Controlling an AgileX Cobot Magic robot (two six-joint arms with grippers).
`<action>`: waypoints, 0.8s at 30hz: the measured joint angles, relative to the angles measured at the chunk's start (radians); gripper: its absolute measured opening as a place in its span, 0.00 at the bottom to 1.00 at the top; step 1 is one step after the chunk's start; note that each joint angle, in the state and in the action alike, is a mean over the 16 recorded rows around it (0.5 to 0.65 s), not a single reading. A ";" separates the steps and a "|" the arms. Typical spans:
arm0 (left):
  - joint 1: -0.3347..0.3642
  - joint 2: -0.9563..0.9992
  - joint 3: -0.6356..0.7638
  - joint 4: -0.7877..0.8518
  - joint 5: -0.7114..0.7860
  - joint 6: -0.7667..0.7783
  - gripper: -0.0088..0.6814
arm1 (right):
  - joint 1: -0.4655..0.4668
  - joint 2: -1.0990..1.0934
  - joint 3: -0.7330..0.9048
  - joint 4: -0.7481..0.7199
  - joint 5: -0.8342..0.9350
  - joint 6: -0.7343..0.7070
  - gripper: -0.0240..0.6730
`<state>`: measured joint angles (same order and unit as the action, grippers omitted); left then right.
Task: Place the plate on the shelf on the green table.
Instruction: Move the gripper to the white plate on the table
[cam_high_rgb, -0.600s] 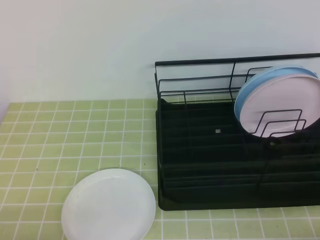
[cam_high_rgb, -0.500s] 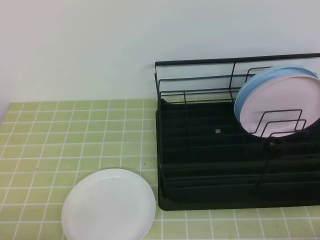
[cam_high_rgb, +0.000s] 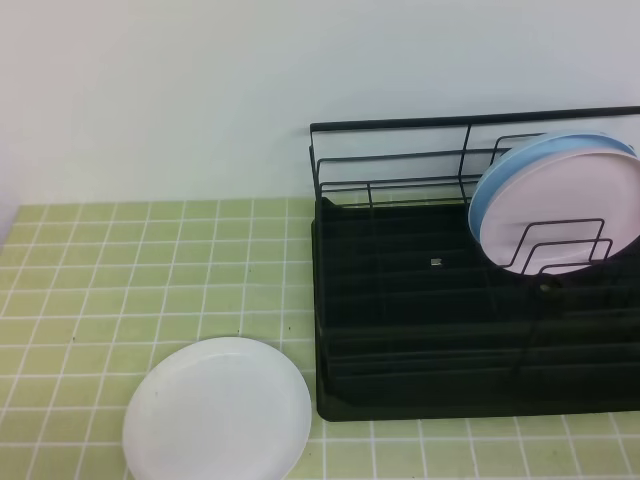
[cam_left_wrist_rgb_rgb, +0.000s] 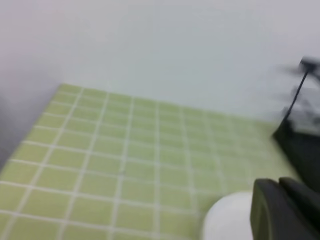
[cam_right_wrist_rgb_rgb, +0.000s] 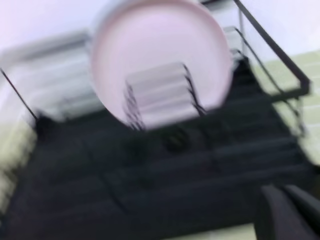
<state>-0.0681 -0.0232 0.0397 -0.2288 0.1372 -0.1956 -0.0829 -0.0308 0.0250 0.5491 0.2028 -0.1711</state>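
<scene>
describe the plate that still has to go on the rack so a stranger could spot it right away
On the green tiled table, look just left of the black wire dish rack, near its front corner. The white plate lies flat on the tiles there, while the pink plate and the light blue plate stand upright in the rack.

Left claw (cam_left_wrist_rgb_rgb: 280, 210) and right claw (cam_right_wrist_rgb_rgb: 287, 212) closed.
</scene>
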 joint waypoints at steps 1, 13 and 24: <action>0.000 0.000 0.000 -0.040 -0.015 -0.010 0.01 | 0.000 0.000 0.000 0.058 -0.021 0.000 0.03; 0.000 0.008 0.000 -0.563 -0.139 -0.104 0.01 | 0.000 0.000 0.001 0.760 -0.335 -0.038 0.03; 0.000 0.015 0.000 -0.733 -0.190 -0.115 0.01 | 0.000 0.000 0.000 0.979 -0.455 -0.088 0.03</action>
<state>-0.0678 -0.0083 0.0396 -0.9620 -0.0527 -0.3108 -0.0829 -0.0308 0.0253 1.5281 -0.2524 -0.2594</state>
